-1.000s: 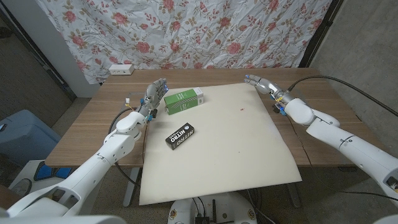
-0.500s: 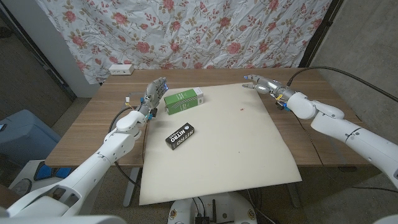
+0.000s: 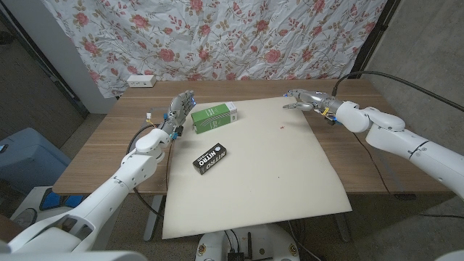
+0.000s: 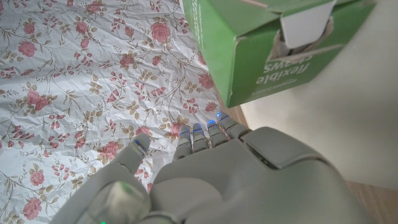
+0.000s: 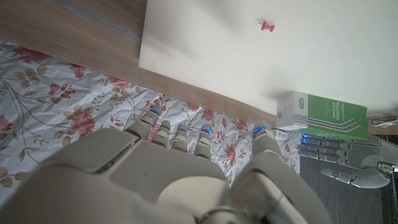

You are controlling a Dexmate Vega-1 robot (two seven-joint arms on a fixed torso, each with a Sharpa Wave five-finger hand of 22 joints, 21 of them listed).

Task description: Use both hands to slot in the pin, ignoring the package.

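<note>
Pink pin point(image 5: 267, 26) lies on the cream sheet point(image 3: 254, 167), toward its far right part, apart from both hands. Right robot hand point(image 3: 303, 97) hovers over the sheet's far right corner, fingers spread, holding nothing. Left robot hand point(image 3: 179, 112) stands just beside the green box point(image 3: 214, 117), fingers extended, empty. Black package point(image 3: 211, 157) lies nearer on the worktop point(image 3: 109, 145).

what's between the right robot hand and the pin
Nothing: in the head view, only bare cream mat separates the right robot hand from the pink pin. The right wrist view shows the pin on that mat too.
</note>
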